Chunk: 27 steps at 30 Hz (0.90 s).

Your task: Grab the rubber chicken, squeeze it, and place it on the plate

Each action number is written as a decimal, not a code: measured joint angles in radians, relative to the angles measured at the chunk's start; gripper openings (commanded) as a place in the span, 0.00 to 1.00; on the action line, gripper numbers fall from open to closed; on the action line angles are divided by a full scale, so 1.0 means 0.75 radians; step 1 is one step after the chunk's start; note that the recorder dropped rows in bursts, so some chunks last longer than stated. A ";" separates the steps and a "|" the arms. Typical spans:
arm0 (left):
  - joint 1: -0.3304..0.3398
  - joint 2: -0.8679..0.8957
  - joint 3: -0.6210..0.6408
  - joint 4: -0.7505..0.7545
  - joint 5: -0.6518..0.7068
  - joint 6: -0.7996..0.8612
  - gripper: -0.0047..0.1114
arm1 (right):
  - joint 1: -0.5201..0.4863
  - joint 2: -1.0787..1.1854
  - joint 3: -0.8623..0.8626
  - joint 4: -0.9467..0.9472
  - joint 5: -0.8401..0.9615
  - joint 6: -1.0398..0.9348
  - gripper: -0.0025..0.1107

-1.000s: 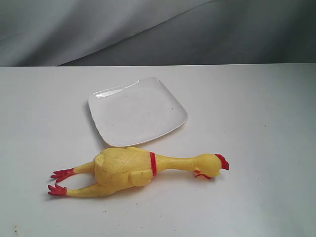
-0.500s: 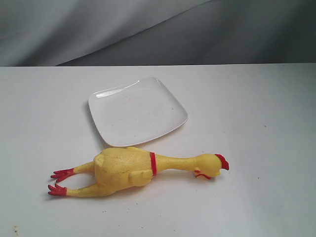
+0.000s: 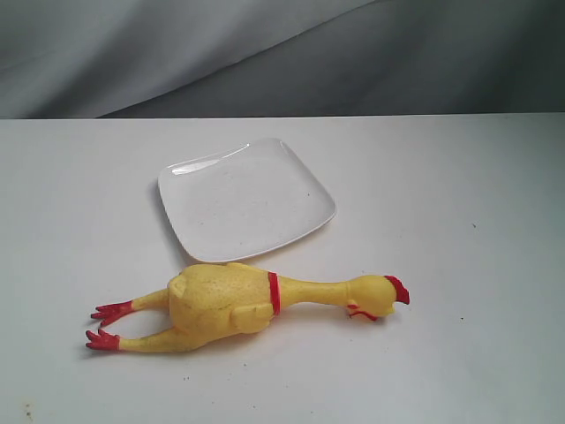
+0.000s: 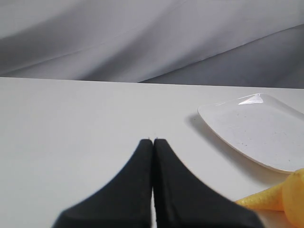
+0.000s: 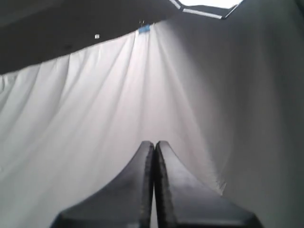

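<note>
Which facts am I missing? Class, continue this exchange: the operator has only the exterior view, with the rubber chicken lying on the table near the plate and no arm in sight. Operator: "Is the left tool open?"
Observer: No. The left tool is shut, with nothing between its tips.
Operator: What does it face?
Observer: It points across the table; the plate and a bit of the rubber chicken lie off to one side of its tips.
Operator: And the right tool?
Observer: The right tool is shut too, and its camera shows only pale hanging cloth, with no table.
</note>
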 measured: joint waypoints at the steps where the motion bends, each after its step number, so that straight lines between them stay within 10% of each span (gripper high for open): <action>1: 0.000 0.000 0.000 0.000 0.000 0.000 0.04 | 0.005 0.062 -0.052 -0.099 0.026 0.067 0.02; 11: 0.000 0.000 0.000 0.000 0.000 0.000 0.04 | 0.154 0.793 -0.676 -1.743 -0.139 1.423 0.02; 14: 0.000 0.000 0.000 0.000 0.000 0.000 0.04 | 0.157 0.957 -0.817 -1.887 -0.363 1.586 0.02; 19: 0.000 0.000 0.000 0.000 0.000 0.000 0.04 | 0.159 1.099 -0.915 -1.956 -0.361 1.595 0.02; 27: 0.000 0.000 0.000 0.000 0.000 0.000 0.04 | 0.162 1.062 -0.917 -1.978 0.383 0.958 0.02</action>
